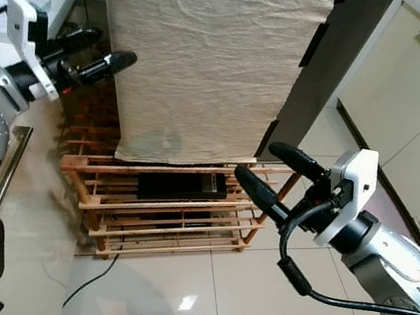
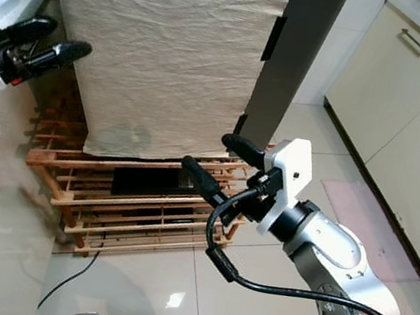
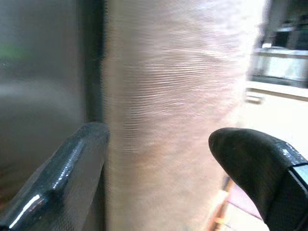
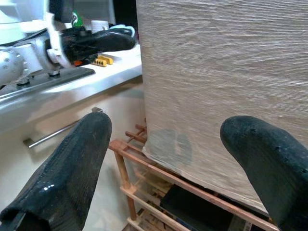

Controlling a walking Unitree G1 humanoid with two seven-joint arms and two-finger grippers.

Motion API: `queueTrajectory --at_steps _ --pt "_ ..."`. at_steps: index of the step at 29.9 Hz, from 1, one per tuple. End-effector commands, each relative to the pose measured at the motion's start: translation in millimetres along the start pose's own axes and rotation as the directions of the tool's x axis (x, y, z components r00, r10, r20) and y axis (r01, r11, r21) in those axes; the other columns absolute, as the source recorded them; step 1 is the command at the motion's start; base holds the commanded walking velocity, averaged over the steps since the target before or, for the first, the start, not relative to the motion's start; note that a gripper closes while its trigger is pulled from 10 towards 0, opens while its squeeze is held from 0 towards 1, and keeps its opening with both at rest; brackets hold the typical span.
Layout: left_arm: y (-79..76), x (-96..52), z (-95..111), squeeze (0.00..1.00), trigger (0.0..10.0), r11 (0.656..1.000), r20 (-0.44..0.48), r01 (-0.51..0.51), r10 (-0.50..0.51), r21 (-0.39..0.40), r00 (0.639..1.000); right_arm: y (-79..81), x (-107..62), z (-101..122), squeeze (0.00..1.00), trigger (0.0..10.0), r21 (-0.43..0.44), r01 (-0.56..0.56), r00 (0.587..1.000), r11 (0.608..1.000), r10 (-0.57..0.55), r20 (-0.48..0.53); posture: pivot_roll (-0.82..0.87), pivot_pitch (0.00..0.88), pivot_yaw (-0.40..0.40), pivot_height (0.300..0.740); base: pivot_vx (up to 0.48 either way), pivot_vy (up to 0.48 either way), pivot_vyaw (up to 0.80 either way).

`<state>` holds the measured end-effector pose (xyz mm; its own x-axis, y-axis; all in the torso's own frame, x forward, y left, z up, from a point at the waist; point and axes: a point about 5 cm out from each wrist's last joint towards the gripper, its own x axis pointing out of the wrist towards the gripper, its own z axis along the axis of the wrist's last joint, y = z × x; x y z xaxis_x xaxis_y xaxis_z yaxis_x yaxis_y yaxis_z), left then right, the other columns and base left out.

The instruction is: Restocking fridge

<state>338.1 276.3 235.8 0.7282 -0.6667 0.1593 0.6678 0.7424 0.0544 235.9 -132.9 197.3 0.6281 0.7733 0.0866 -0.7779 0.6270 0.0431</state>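
Left gripper [image 1: 102, 54] at 10 o'clock and right gripper [image 1: 269, 170] at 4 o'clock, both fingers spread, flank tall beige cloth-covered fridge [image 1: 206, 53] above slatted wooden rack [image 1: 161, 214].

From head height our two eye views look forward and down, sharing the cloth-draped fridge [image 1: 209, 61] and wooden rack [image 1: 170, 207] at centre frame. Our wrist views sit close, facing that cloth from opposite sides.
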Motion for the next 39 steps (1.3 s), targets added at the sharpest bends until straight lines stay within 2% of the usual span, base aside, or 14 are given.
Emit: queueTrajectory --at_steps 1,5,6,7,12,13,15,18,20,21,28,31,35,39 --pt "-5.9 3.8 10.0 0.00 10.0 0.998 0.013 0.057 -0.058 0.017 0.998 -0.2 -1.2 3.9 0.00 10.0 -0.022 0.019 1.000 1.000 -0.019 0.010 0.01 0.026 -0.040 0.740 0.000 0.000 0.00" --pt "-25.6 7.0 11.1 0.00 10.0 0.990 0.017 0.139 -0.139 0.007 0.990 1.5 1.2 6.2 0.00 10.0 0.014 0.024 0.999 1.000 -0.025 0.045 0.01 0.023 -0.044 0.740 0.000 0.000 0.00" --pt "-42.2 15.4 12.0 0.00 10.0 0.986 0.057 0.168 -0.168 0.006 0.984 4.1 4.4 9.2 0.00 10.0 0.107 0.025 0.994 0.994 -0.035 0.099 0.01 0.020 -0.046 0.740 0.000 0.000 0.00" --pt "-49.0 20.9 13.1 0.00 10.0 0.986 0.091 0.166 -0.165 -0.002 0.982 6.0 5.6 9.2 0.00 10.0 0.158 0.014 0.993 0.987 -0.033 0.118 0.01 0.020 -0.046 0.740 0.000 0.000 0.00" --pt "-87.7 45.3 9.3 0.00 10.0 0.979 0.177 0.193 -0.179 -0.062 0.968 14.9 10.5 2.0 0.00 10.0 0.301 -0.012 0.987 0.954 -0.037 0.157 0.01 0.009 -0.046 0.740 0.000 0.000 0.00" --pt "-87.7 45.3 9.3 0.00 10.0 0.979 0.177 0.193 -0.179 -0.062 0.968 14.9 10.5 2.0 0.00 10.0 0.301 -0.012 0.987 0.954 -0.037 0.157 0.01 0.009 -0.046 0.740 0.000 0.000 0.00" --pt "-108.4 54.9 2.2 0.00 10.0 0.966 0.192 0.232 -0.207 -0.119 0.959 20.1 15.0 2.8 0.00 10.0 0.352 -0.052 0.981 0.934 -0.018 0.194 0.00 0.002 -0.047 0.740 0.000 0.000 0.00" --pt "-122.5 61.7 1.4 0.00 10.0 0.955 0.212 0.252 -0.216 -0.159 0.953 21.0 18.3 8.5 0.00 10.0 0.395 -0.089 0.971 0.914 -0.009 0.239 0.00 0.001 -0.050 0.740 0.000 0.000 0.00" --pt "-127.0 64.3 2.6 0.00 10.0 0.951 0.220 0.263 -0.224 -0.165 0.949 19.7 19.3 11.2 0.00 10.0 0.410 -0.096 0.967 0.907 -0.013 0.256 0.00 0.001 -0.052 0.740 0.000 0.000 0.00" --pt "-135.4 69.0 4.7 0.00 10.0 0.947 0.232 0.276 -0.235 -0.164 0.944 17.2 21.8 16.8 0.00 10.0 0.440 -0.108 0.957 0.891 -0.026 0.287 0.00 0.002 -0.053 0.740 0.000 0.000 0.00" --pt "-140.6 76.0 6.3 0.00 10.0 0.965 0.244 0.224 -0.188 -0.134 0.952 18.0 29.1 24.8 0.00 10.0 0.472 -0.137 0.946 0.871 -0.026 0.324 0.00 0.004 -0.057 0.740 0.000 0.000 0.00" --pt "-144.8 80.8 9.9 0.00 10.0 0.980 0.265 0.177 -0.148 -0.089 0.953 20.8 34.7 27.4 0.00 10.0 0.531 -0.158 0.938 0.832 -0.041 0.343 0.01 0.005 -0.057 0.740 0.000 0.000 0.00" --pt "-153.7 84.7 12.4 0.00 10.0 0.979 0.289 0.184 -0.151 -0.089 0.945 16.8 42.5 24.2 0.00 10.0 0.582 -0.106 0.945 0.807 -0.100 0.311 0.00 0.007 -0.054 0.740 0.000 0.000 0.00" --pt "-160.4 85.7 9.9 0.00 10.0 0.979 0.270 0.199 -0.182 -0.036 0.946 17.3 47.7 23.0 0.00 10.0 0.589 -0.093 0.949 0.803 -0.109 0.297 0.00 0.005 -0.051 0.740 0.000 0.000 0.00"
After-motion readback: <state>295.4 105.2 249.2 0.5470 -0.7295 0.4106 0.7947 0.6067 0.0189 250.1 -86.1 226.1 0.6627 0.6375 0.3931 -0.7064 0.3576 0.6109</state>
